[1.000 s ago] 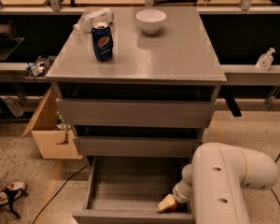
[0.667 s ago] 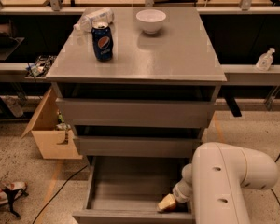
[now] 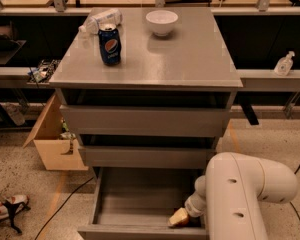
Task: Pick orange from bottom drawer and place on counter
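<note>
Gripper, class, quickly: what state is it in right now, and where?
Gripper: low in the open shallow grey bottom drawer, at its front right corner; whether it is open, shut or holding something cannot be told.

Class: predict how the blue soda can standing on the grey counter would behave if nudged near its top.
Tall and narrow, the soda can would probably tip rather than slide. Once down, its round wall would likely let it roll on the glossy counter. The gripper is nowhere near it, down at the front of the open bottom drawer.
</note>
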### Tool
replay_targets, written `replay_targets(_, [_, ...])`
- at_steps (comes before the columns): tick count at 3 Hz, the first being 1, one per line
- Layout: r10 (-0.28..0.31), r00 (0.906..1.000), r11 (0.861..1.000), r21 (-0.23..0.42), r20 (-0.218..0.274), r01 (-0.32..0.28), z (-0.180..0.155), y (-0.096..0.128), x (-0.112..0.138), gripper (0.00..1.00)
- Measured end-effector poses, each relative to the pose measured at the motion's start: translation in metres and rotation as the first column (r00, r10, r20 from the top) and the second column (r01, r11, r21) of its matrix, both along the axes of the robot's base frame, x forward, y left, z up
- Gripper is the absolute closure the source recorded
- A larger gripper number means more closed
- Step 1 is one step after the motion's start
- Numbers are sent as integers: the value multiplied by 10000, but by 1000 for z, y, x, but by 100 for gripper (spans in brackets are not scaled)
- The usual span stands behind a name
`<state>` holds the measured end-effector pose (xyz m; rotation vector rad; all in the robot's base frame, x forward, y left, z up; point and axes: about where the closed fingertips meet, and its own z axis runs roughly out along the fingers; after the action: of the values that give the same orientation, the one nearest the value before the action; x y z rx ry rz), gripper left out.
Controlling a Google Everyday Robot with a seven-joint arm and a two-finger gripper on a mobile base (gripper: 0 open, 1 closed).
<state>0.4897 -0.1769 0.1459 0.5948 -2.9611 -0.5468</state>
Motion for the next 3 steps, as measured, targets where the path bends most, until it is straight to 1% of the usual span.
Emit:
replay_targets(1, [0, 10000, 10000, 0, 0, 0, 0, 0, 0, 0])
replay_targets(2, [-2, 10000, 10000, 0, 0, 2, 0, 0, 0, 18])
replay_targets(3, [-4, 10000, 10000, 1, -1, 4, 0, 0, 0, 41])
